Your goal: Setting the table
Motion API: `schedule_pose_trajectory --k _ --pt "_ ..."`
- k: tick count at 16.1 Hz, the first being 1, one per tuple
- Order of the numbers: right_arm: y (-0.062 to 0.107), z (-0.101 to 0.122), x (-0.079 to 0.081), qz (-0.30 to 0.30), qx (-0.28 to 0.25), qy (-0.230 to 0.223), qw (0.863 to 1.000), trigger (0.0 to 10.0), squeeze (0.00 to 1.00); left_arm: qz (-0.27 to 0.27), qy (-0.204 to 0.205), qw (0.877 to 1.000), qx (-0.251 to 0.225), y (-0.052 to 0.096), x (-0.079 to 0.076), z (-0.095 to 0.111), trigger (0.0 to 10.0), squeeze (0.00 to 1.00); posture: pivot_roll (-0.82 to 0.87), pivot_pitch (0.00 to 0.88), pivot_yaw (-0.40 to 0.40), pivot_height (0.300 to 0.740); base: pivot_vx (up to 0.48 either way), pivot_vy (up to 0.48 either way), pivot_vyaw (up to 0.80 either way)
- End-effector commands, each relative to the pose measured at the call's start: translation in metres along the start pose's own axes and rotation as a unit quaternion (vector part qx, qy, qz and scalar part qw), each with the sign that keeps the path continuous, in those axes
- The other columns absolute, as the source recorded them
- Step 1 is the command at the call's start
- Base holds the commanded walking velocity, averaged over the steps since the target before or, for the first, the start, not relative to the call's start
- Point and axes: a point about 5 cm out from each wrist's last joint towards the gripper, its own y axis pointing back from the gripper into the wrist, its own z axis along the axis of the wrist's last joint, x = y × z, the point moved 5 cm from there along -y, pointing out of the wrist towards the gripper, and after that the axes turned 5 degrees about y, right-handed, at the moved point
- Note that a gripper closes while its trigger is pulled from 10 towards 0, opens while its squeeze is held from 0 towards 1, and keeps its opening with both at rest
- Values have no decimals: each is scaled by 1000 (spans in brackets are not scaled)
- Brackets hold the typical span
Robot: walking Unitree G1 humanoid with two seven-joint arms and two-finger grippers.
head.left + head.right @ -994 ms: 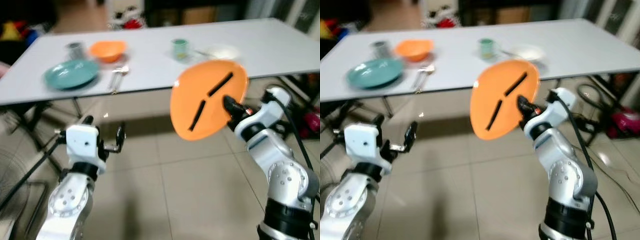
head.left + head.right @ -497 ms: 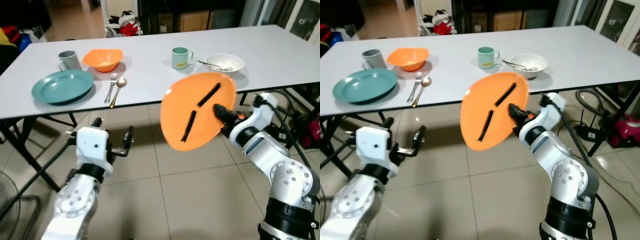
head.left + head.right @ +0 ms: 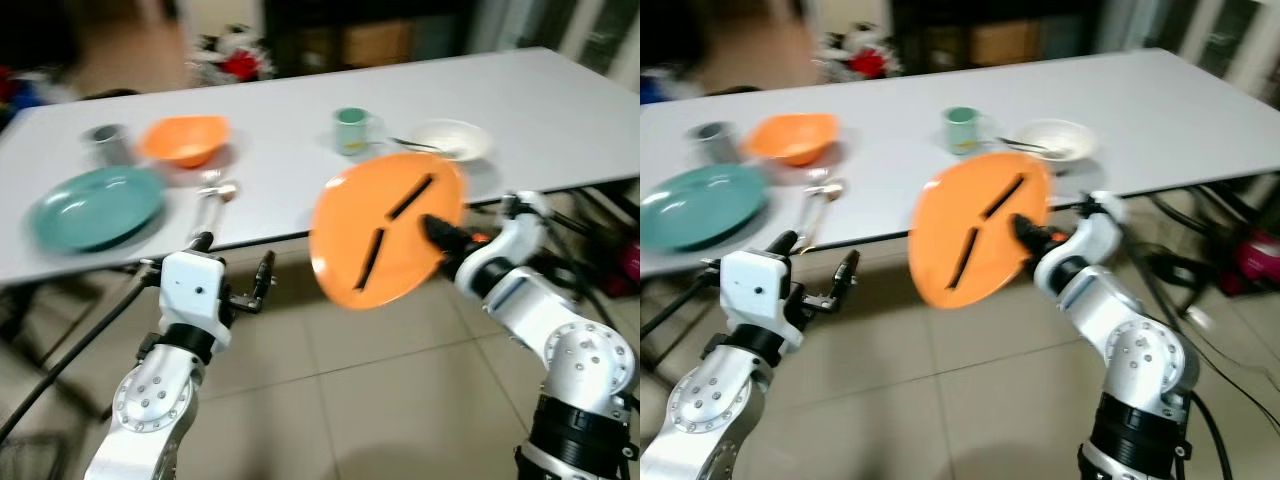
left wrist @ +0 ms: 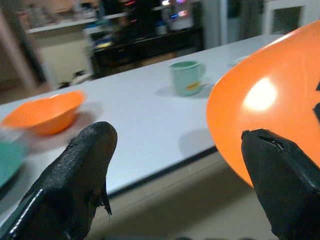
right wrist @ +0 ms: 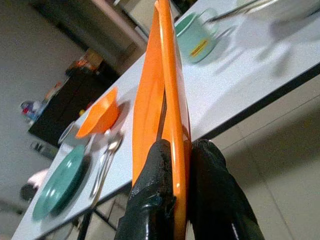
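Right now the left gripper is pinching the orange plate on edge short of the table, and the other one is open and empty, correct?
Wrong arm. The right gripper is pinching the orange plate on edge short of the table, as the right wrist view shows. The left gripper is the open, empty one.

White table [image 3: 560, 90], on it: green plate [image 3: 97, 207], grey cup [image 3: 104, 143], orange bowl [image 3: 185, 139], fork and spoon [image 3: 212, 192], green mug [image 3: 350, 129], white bowl [image 3: 450, 139] holding cutlery.

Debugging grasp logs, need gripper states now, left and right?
Left gripper: open, empty, short of the table.
Right gripper: shut on orange plate, held on edge.
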Motion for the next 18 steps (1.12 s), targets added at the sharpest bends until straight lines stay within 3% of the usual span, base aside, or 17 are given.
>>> schedule_pose_trajectory --k 1,8,14,16,17,18 --pt "3 14 3 10 -21 -3 1000 10000 0 -9 2 1000 -3 -2 -6 2 10000 1000 -104 0 54 740 420 0 0" --pt "4 -4 16 70 26 -61 995 10000 0 -17 -2 1000 1 1 -5 2 10000 1000 -96 0 57 740 410 0 0" --pt "6 -33 34 133 96 -88 983 10000 0 -18 -4 1000 -2 3 -2 4 10000 1000 -95 0 61 740 0 0 0" --pt "-6 -44 30 121 115 -89 982 10000 0 -32 -6 999 0 2 0 5 10000 1000 -98 0 73 740 0 0 0" --pt "-24 -49 23 103 116 -113 981 10000 0 -67 -6 998 7 1 -5 6 10000 1000 -95 0 82 740 0 0 0" --pt "-28 -49 22 97 112 -118 982 10000 0 -76 -7 997 10 1 -7 6 10000 1000 -95 0 82 740 0 0 0"
